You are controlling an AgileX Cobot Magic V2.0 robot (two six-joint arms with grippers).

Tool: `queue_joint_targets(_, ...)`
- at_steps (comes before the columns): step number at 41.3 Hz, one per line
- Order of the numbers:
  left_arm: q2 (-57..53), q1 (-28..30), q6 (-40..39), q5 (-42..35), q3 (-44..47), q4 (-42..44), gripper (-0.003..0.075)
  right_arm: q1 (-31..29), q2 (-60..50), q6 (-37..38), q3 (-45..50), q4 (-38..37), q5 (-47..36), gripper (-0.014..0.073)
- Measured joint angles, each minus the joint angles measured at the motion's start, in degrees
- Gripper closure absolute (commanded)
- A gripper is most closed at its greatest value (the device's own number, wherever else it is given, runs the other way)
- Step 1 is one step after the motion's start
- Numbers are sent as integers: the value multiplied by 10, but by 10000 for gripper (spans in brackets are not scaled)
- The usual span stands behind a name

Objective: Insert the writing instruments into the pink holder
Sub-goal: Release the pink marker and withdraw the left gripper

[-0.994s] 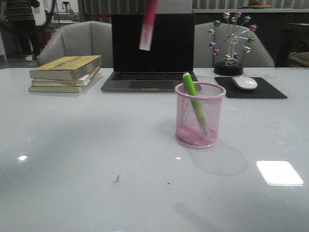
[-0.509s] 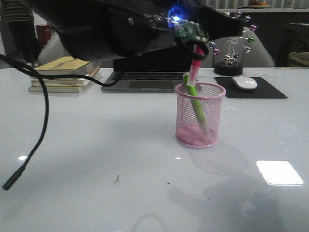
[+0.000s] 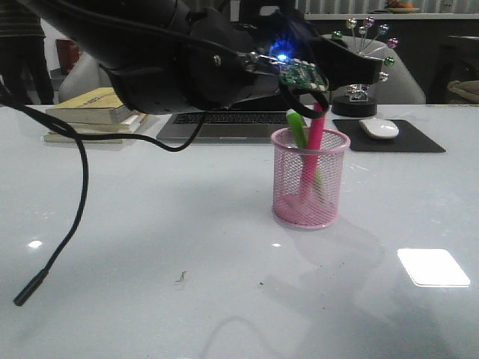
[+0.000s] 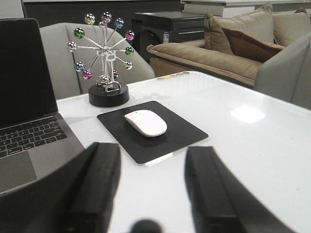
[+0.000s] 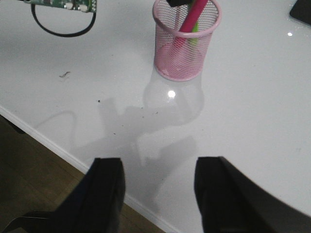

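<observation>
Both highlighters, magenta (image 3: 310, 153) and green (image 3: 298, 127), stand in the pink mesh cup (image 3: 308, 179) (left gripper (image 4: 150, 187) and right gripper (image 5: 158, 194) both released, empty).

Glossy white table (image 3: 150, 224), pink wire-mesh cup (image 3: 309, 179), smooth plastic markers (image 3: 313, 142), matt black mouse pad (image 4: 150, 131).

Bright, cool indoor light from overhead. Bright square glare patch on the glossy white table (image 3: 112, 224) at front right, smaller specks elsewhere. Soft grey shadows under the pink cup (image 3: 310, 177) and the dark arm (image 3: 172, 60). Blue LED flare on the arm. Blurred, out-of-focus fingers (image 4: 97, 184) in both wrist views; sharp background behind.
</observation>
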Motion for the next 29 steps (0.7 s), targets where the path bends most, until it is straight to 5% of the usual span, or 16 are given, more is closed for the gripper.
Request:
queue_joint_targets(10, -27, 0, 4, 65, 0, 8, 262, 0, 0, 0, 0, 0, 0, 146)
queue_joint_targets(29, -361, 38, 10, 631, 1, 74, 262, 0, 0, 0, 0, 0, 0, 146)
